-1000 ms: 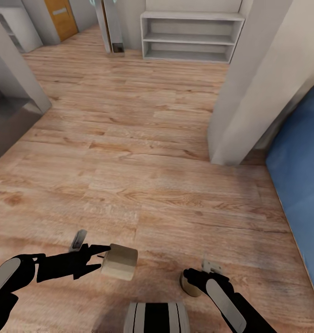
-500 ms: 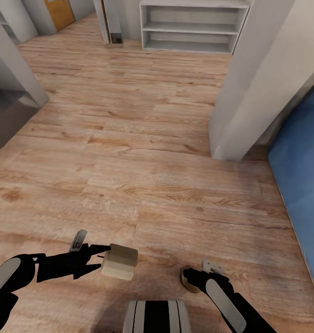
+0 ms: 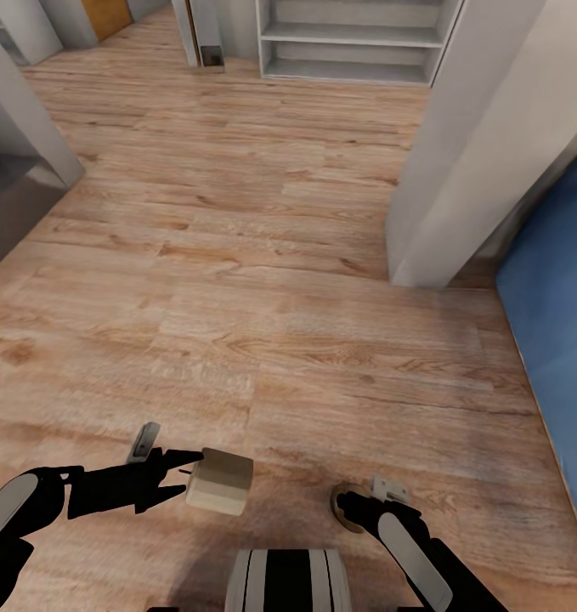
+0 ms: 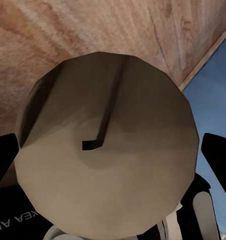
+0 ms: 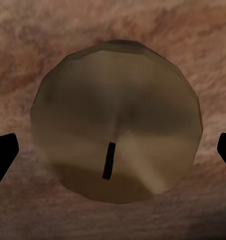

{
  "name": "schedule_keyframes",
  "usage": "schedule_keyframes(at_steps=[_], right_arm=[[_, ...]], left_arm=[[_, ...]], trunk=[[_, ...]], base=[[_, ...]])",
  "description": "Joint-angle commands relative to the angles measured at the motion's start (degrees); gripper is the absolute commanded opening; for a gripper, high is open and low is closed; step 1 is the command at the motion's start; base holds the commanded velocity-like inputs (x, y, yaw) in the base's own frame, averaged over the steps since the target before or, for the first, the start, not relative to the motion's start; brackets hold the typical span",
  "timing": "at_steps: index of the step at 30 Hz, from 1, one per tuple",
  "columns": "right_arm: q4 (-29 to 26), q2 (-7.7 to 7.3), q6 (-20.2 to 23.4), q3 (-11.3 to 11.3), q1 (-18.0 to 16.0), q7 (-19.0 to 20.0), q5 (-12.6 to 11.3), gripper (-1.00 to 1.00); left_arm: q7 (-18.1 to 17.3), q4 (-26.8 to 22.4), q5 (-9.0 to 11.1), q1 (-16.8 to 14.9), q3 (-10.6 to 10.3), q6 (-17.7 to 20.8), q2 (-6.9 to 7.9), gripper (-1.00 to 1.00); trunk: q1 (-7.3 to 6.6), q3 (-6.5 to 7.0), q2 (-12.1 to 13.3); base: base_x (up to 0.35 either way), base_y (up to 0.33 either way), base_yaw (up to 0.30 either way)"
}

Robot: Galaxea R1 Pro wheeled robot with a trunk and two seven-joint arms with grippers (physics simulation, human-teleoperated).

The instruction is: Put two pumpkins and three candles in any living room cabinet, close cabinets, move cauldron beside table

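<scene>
Head view first: the whole room has slid upward in the picture over the last second, the white shelf unit (image 3: 353,42) now cut off at the top and the pillar (image 3: 466,153) shifted with it, while my arms sit exactly where they were. So the camera and torso moved, not the furniture; I judge my torso is tipping forward and down toward the wood floor (image 3: 263,280), which stretches ahead of both grippers. The blue surface (image 3: 556,340) lies well off beyond my right gripper's outer side.

No cabinet is ahead of me, so the stowing is still to do.

My left gripper (image 3: 188,473) is clamped on a candle (image 3: 220,481), held sideways just ahead of the fingertips. Its wrist view looks straight at the pale top (image 4: 110,160), with the dark wick at its centre and a finger at each side.

My right gripper (image 3: 356,508) holds a second candle (image 3: 346,515), tucked right at its tip. Its wrist view shows that pale face (image 5: 115,142) between the two fingertips, floor beyond. I judge it grasped, though contact there is hard to make out.

Neither candle has shifted in its grip, so both holds seem steady.
</scene>
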Motion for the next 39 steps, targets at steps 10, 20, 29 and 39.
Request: schedule_keyframes(at_steps=[10,20,29,39], right_arm=[[-0.09,-0.10,-0.85,0.24,-0.05,-0.31,-0.40,1.00],[0.50,-0.13,-1.34,0.26,-0.05,3.82,-0.43,1.00],[1.24,-0.13,-1.43,0.18,-0.05,3.92,-0.40,1.00],[1.51,-0.13,-1.52,0.18,-0.05,3.92,-0.40,1.00]], left_arm=[[0.58,-0.04,0.64,-0.04,-0.06,-0.02,0.03,-1.00],[0.58,-0.04,0.64,-0.03,-0.05,-0.07,0.03,-1.00],[0.58,-0.04,0.64,-0.01,-0.09,-0.05,0.03,-1.00],[0.58,-0.04,0.64,-0.01,-0.11,-0.07,0.03,-1.00]], trunk=[[0.09,-0.92,-0.07],[0.09,-0.92,-0.07],[0.14,-1.36,-0.10],[0.22,-2.03,-0.14]], base=[[0.000,0.000,0.000],[0.000,0.000,0.000],[0.000,0.000,0.000],[0.000,0.000,0.000]])
